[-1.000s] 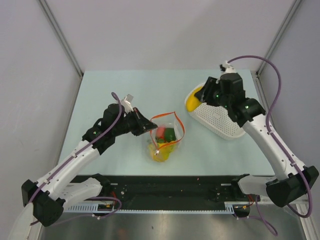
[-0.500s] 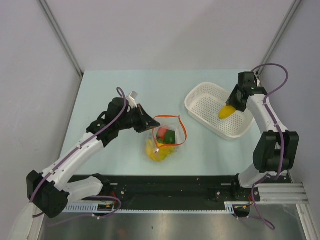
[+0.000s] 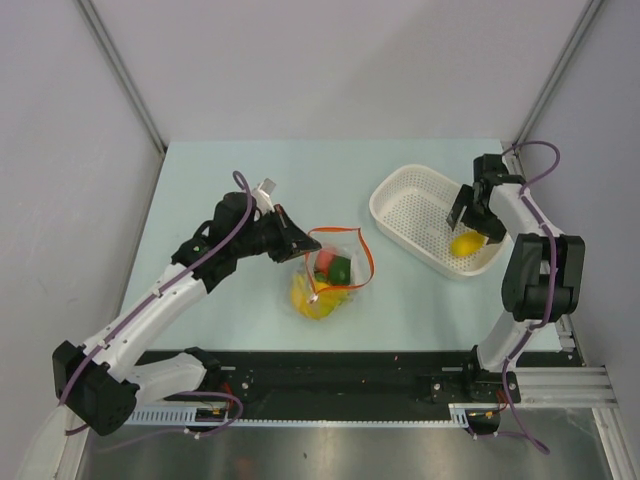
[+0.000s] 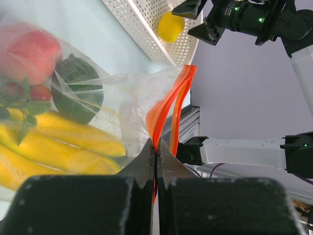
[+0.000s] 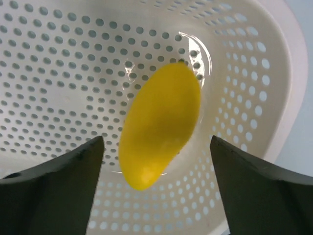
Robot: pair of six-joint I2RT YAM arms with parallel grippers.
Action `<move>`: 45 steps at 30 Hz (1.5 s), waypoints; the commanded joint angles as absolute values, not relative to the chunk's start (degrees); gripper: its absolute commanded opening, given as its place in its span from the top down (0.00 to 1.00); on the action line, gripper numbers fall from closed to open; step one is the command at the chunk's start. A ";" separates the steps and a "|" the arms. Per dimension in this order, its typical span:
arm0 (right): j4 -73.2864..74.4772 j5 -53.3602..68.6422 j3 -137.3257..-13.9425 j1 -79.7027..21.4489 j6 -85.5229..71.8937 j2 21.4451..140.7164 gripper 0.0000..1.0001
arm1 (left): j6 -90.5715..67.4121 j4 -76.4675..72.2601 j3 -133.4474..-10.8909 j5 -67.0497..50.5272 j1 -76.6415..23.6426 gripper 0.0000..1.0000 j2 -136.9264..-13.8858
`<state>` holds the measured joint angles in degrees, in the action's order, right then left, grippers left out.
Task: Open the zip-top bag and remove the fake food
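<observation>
Bag: the bag (image 3: 335,270) sits mid-table (image 3: 220,180), and I can see its mouth standing open in a loop.
Zip strip: the red zip strip (image 4: 172,103) is parted, so I count the opening step as done.
Left gripper: the left gripper (image 4: 156,155) has its fingers pressed together, pinching the bag's edge at the strip and holding the mouth up.
Right gripper: the right gripper (image 5: 155,144) is over the basket (image 3: 410,205), well apart from the bag, with fingers spread wide and touching nothing.
Out so far: one yellow fruit (image 3: 464,243) is in the basket between those spread fingers. That is the only piece I see outside the bag.
Left inside: the bananas (image 4: 63,142), a dark green vegetable (image 4: 76,95) and a red piece (image 4: 29,51) are all in the bag. I can also make out small red tomatoes.
Progress: I'd call it an early stretch of the unloading, with most of the food yet to come out.
Writing: I can read no brand, label or lettering on the bag, basket or food in any view.
</observation>
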<state>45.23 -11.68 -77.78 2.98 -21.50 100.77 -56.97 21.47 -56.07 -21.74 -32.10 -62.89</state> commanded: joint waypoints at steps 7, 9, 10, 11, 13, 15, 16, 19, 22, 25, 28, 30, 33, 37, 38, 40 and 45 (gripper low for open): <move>51.58 -12.67 -79.45 -3.95 -25.74 91.86 0.00 | -54.75 21.01 -60.30 -20.39 -31.82 1.00 -61.26; 52.73 -11.17 -79.63 -8.33 -27.24 88.87 0.00 | -55.45 20.66 -58.90 -21.00 -31.82 1.00 -60.65; 53.69 -11.34 -79.72 -10.09 -28.38 85.81 0.00 | -55.89 20.22 -58.45 -21.27 -31.82 1.00 -60.30; 54.31 -11.60 -79.98 -12.37 -29.26 83.95 0.00 | -56.33 19.69 -57.75 -21.36 -31.82 1.00 -60.12; 55.36 -11.34 -80.24 -17.91 -31.10 79.92 0.00 | -58.18 17.16 -55.55 -21.62 -31.82 1.00 -59.33; 56.42 -10.55 -80.59 -22.99 -35.23 78.05 0.01 | -60.45 14.87 -53.10 -21.36 -31.82 1.00 -58.71; 57.21 -10.46 -80.77 -24.77 -36.90 77.18 0.02 | -61.08 13.11 -52.30 -21.36 -31.90 1.00 -58.36; 57.57 -10.46 -81.91 -32.75 -41.30 74.89 0.07 | -62.14 13.44 -51.85 -21.10 -31.82 1.00 -58.53; 57.66 -14.05 -82.88 -42.14 -47.18 72.69 0.16 | -62.66 12.75 -51.95 -19.35 -31.82 1.00 -59.32; 58.18 -17.84 -84.89 -47.53 -51.58 72.94 0.18 | -62.05 10.29 -51.15 -20.47 -31.82 1.00 -60.55; 58.36 -16.18 -86.39 -51.23 -53.69 75.67 0.25 | -62.75 11.16 -50.72 -21.44 -31.82 1.00 -61.17; 58.27 -16.43 -87.71 -52.73 -53.61 76.90 0.26 | -63.72 11.60 -50.45 -21.10 -31.82 1.00 -60.82; 57.92 -18.36 -87.98 -52.56 -52.12 76.91 0.26 | -63.72 10.47 -50.10 -18.11 -31.82 1.00 -59.68; 55.04 -13.90 -87.63 -49.31 -48.18 78.13 0.40 | -66.01 8.80 -49.75 -17.06 -32.25 1.00 -59.77; 54.32 -11.89 -87.63 -49.22 -46.51 78.57 0.42 | -66.96 9.31 -49.66 -15.14 -32.34 1.00 -59.68; 53.53 -9.41 -89.03 -48.52 -45.44 79.97 0.56 | -68.63 8.10 -49.05 -14.50 -32.43 1.00 -59.76; 51.16 -7.13 -88.69 -47.91 -45.61 81.65 0.63 | -71.54 5.45 -49.22 -14.76 -32.87 1.00 -61.17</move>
